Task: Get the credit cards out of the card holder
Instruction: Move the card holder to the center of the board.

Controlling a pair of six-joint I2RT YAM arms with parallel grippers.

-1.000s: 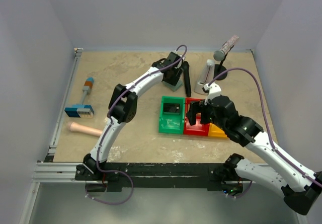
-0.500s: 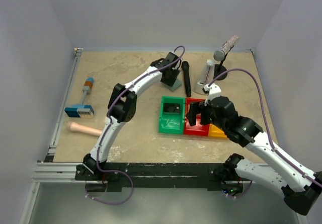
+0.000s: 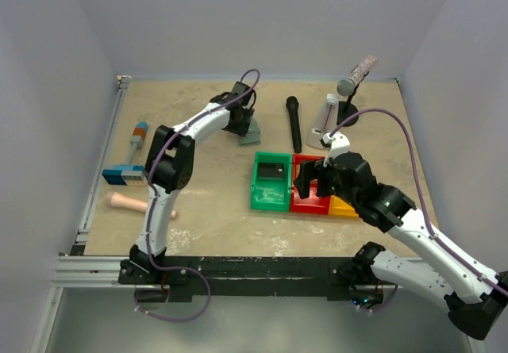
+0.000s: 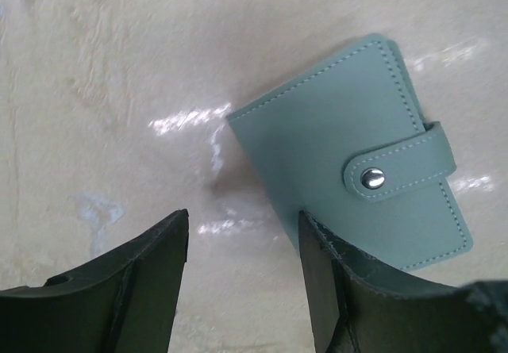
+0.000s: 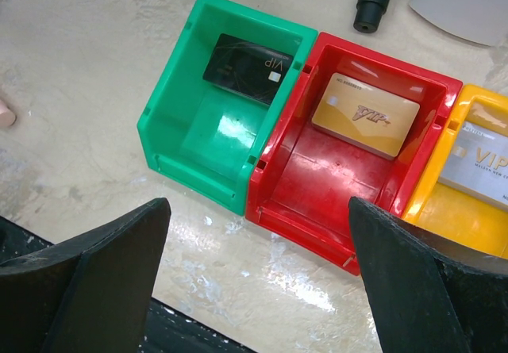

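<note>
Looking down through the left gripper [image 4: 242, 224]: spread wide, gripping nothing, poised over the table [image 4: 119, 91]. Up in the right half of that frame, the card holder [image 4: 353, 151], lying flat, folded shut, strap snapped closed, with its lower edge tucked behind the right-hand finger's tip. Impossible to tell whether touching or clear. Upper centre in the top view, again right beside that gripper. Over to the right gripper [image 5: 258, 210]: also gaping wide, empty, hanging above the bins. In the green bin [image 5: 171, 123], upper left, a dark card [image 5: 244, 68]. In the red bin [image 5: 294, 178], centre, a tan-orange card [image 5: 365, 119]. In the yellow bin [image 5: 444, 210], right edge, a pale grey card [image 5: 476, 163], cut off by the frame.
</note>
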